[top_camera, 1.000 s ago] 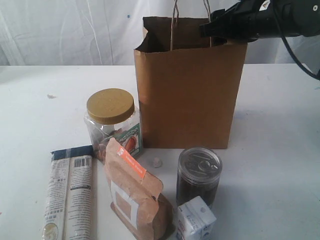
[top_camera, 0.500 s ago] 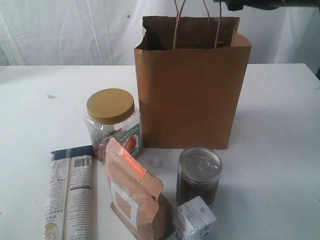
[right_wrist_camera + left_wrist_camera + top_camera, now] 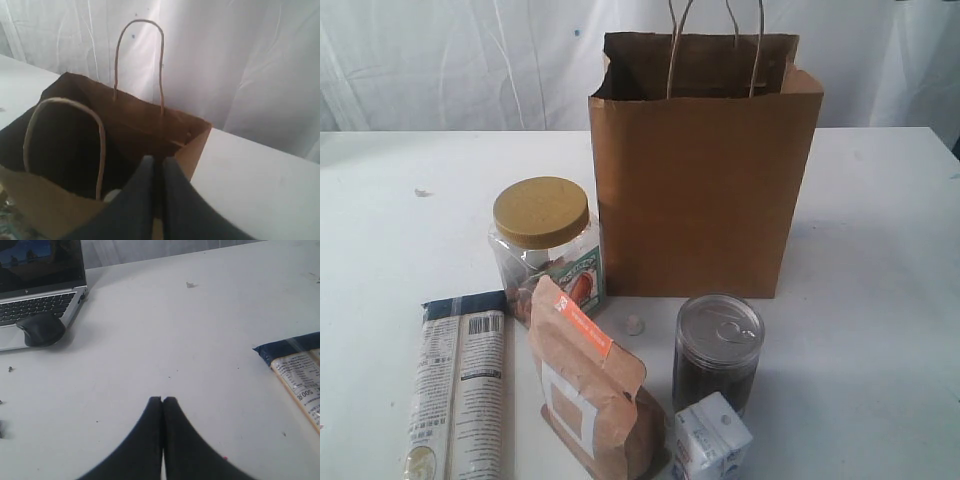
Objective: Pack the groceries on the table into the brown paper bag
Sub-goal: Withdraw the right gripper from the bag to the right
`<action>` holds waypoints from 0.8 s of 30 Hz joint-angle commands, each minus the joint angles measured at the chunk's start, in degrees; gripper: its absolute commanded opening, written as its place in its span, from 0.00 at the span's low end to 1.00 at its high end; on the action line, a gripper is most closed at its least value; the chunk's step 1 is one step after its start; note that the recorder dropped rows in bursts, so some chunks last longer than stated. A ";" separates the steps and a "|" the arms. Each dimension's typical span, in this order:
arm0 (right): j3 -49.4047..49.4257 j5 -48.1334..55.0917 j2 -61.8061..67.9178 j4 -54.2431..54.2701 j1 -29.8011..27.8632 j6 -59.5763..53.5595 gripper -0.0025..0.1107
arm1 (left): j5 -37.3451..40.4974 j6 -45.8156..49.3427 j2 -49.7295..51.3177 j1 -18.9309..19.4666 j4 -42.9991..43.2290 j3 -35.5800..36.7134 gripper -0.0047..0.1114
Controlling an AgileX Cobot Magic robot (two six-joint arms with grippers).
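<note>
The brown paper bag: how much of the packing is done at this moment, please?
Done: cannot tell; the brown paper bag is dark inside. In hand: nothing; the left hand and right hand are shut, empty. Left: jar, long packet, pouch, tin and carton, all on the table.

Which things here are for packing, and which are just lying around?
For packing:
bag
jar
tin
pouch
carton
packet

Just lying around:
laptop
mouse
paper ball
</note>
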 commanded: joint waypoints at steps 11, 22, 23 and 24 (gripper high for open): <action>41.42 -13.01 -21.75 -15.85 -0.04 22.74 0.02 | -0.18 -0.07 -0.22 -0.44 -0.22 0.23 0.04; 67.36 -43.71 -22.13 -16.07 -0.04 24.99 0.02 | -0.18 -0.07 -0.22 -0.44 -0.22 0.23 0.04; 68.90 -44.84 -22.13 -16.07 -0.04 24.99 0.02 | -0.18 -0.07 -0.22 -0.44 -0.22 0.23 0.04; 69.82 -46.24 -22.13 -16.07 -0.04 24.90 0.02 | -0.18 -0.07 -0.22 -0.44 -0.22 0.23 0.04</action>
